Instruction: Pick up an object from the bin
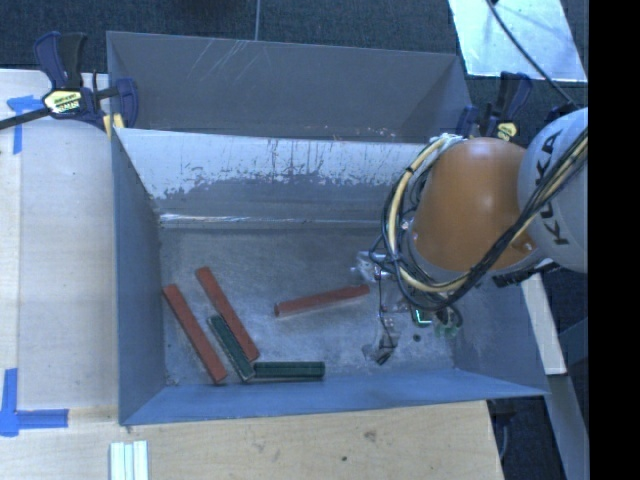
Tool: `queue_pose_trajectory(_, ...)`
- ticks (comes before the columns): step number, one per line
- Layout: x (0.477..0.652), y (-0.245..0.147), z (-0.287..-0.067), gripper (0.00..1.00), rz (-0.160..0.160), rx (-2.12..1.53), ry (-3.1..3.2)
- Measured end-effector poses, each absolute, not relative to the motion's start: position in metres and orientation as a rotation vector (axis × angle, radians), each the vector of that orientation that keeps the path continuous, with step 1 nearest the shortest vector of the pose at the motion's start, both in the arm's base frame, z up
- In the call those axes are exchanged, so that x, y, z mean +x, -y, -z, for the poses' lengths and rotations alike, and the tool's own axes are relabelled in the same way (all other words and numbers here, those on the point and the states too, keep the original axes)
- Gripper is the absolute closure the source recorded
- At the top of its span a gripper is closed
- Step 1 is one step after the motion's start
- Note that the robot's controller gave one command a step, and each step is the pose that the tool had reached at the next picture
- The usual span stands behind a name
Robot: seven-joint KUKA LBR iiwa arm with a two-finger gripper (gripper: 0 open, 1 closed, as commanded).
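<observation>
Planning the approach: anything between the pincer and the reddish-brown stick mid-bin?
Nothing visible. Bare bin floor separates the pincer from the reddish-brown stick, lying alone toward the view's left of it. The other red and green sticks lie farther left, off that path.

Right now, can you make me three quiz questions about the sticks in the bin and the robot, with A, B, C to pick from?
1. Where is the gripper?
A over the right side of the bin
B over its left side
C outside it

2. How many reddish-brown sticks are there?
A one
B three
C six

3. How do the dark green sticks lie?
A standing upright
B flat on the floor
C piled in a tower

Answers:
1 A, it is just right of the lone reddish-brown stick in the middle.
2 B, two lie at the left and one in the middle.
3 B, both lie flat near the front wall.
</observation>
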State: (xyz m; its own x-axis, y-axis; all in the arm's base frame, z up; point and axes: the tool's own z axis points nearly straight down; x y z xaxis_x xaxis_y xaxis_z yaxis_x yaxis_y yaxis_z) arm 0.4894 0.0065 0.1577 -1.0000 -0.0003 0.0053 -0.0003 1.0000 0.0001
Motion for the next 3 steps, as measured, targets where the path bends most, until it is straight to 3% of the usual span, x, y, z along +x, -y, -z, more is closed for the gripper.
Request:
queue_pose_trajectory(1, 0.557, 0.000, -0.066, 0.00, -0.001, 0.104, 3.143)
queue_pose_trajectory(2, 0.557, 0.000, -0.071, 1.00, 0.000, 0.102, 3.148)
queue_pose_trajectory(3, 0.548, -0.016, -0.270, 1.00, -0.001, 0.234, 3.146)
